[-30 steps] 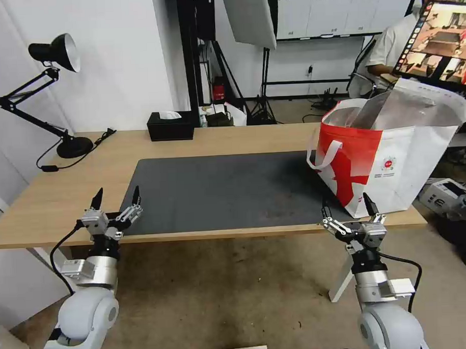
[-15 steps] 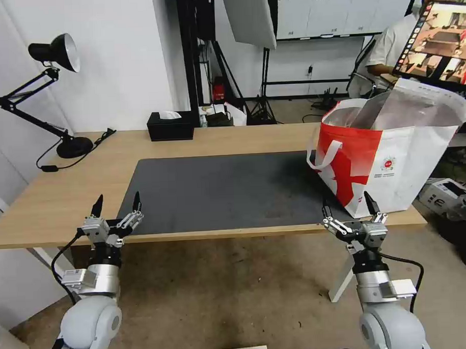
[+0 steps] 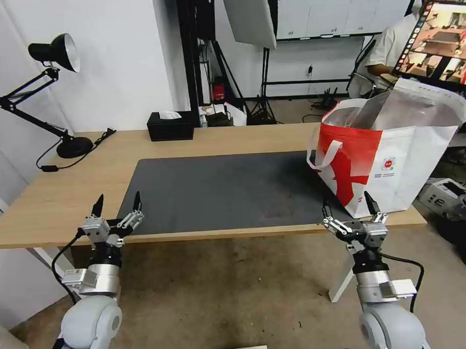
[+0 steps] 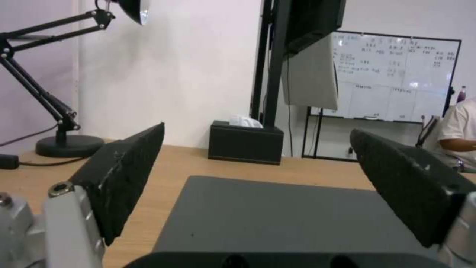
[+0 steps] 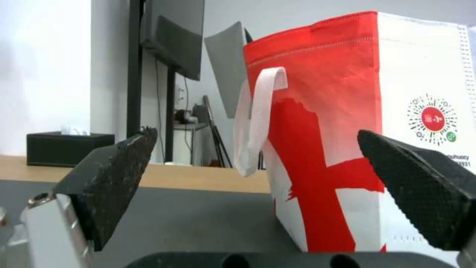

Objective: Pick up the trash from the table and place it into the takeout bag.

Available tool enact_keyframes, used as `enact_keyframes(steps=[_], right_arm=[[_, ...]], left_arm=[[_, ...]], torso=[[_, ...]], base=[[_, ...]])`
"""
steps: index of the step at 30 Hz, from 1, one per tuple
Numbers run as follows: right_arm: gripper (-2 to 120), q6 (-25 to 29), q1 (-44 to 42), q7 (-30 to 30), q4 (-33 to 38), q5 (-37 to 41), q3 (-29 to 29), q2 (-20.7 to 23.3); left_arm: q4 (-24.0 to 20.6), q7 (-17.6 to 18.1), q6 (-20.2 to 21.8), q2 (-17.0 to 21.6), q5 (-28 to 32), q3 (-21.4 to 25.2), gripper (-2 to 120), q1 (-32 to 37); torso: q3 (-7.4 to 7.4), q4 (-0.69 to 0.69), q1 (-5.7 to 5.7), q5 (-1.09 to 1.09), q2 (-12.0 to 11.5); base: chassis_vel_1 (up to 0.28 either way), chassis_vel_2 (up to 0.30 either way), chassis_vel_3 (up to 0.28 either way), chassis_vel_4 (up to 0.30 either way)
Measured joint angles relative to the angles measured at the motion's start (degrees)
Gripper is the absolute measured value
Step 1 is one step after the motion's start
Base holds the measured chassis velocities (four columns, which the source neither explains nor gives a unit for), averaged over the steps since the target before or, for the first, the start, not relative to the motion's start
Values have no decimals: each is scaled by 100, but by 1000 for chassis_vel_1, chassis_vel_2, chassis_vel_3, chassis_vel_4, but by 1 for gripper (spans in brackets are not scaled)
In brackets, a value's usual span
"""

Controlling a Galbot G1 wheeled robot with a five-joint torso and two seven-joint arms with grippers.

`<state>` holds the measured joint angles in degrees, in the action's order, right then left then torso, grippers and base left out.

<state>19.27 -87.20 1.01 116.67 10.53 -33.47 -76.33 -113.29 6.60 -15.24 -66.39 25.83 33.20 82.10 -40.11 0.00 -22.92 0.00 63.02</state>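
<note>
Since a second ago, left gripper (image 3: pixel 117 204) has sunk slightly toward the bench's (image 3: pixel 55 201) front edge; right gripper (image 3: pixel 347 204) holds its place, both with fingers spread and empty. Just beyond the right one, the takeout bag (image 3: pixel 390 153) stands on the mat's (image 3: pixel 218 190) right end. Tissue box (image 3: pixel 170 126) and lamp (image 3: pixel 47 94) sit along the far edge.
</note>
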Motion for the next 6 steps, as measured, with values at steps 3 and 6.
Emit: enact_keyframes(steps=[3,6], right_arm=[[100,-1,0,1,0,0,0,0],[100,-1,0,2,0,1,0,0]], left_arm=[[1,-1,0,1,0,-1,100,-1],[2,-2,0,2,1,-2,100,-2]], torso=[[0,0,0,0,0],[0,0,0,0,0]], base=[[0,0,0,0],[0,0,0,0]])
